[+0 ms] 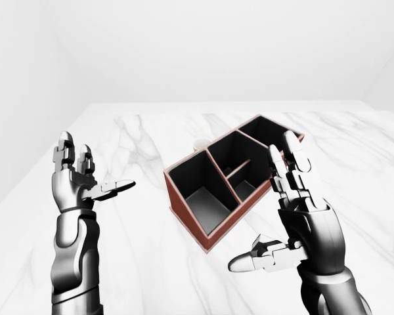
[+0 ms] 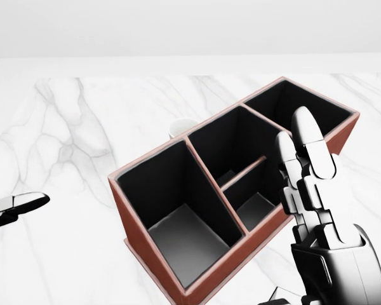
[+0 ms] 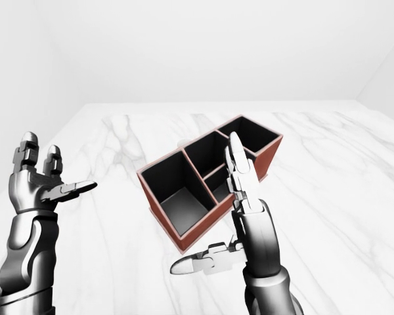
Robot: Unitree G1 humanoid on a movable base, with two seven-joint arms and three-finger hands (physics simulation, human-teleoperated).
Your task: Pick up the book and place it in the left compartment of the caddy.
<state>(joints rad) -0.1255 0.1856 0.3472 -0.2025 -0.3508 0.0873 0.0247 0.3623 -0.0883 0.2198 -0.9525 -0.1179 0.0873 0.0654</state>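
Right now both of my hands are up over the white marble tabletop (image 1: pixel 151 131), and neither one holds anything. My left robot hand (image 1: pixel 79 174) is on the left side of the left-eye view. Its fingers point up and its thumb sticks out to the right, so it is spread apart. It is well apart from the caddy.

My right robot hand (image 1: pixel 285 197) is on the right side of that view. Its fingers (image 2: pixel 308 152) stand straight up and its thumb (image 1: pixel 256 257) points left, low in the picture. This hand is spread apart too. In the head view it covers part of the caddy's right side, but I cannot tell if it touches the caddy.

The caddy (image 2: pixel 146 254) is a brown-red box with dark insides. It sits on the tabletop in the middle of the views, turned at a slant, so one end is lower left and the other end is upper right. It has a big compartment at the lower left end, a middle part split by a thin wall, and one more compartment at the upper right end. The parts of the compartments I can see have nothing in them.

A small white round thing (image 2: pixel 181 127) peeks out just above the caddy's top edge in the head view. Most of it is hidden, so I cannot tell what it is.

I cannot see the book in any of the views.
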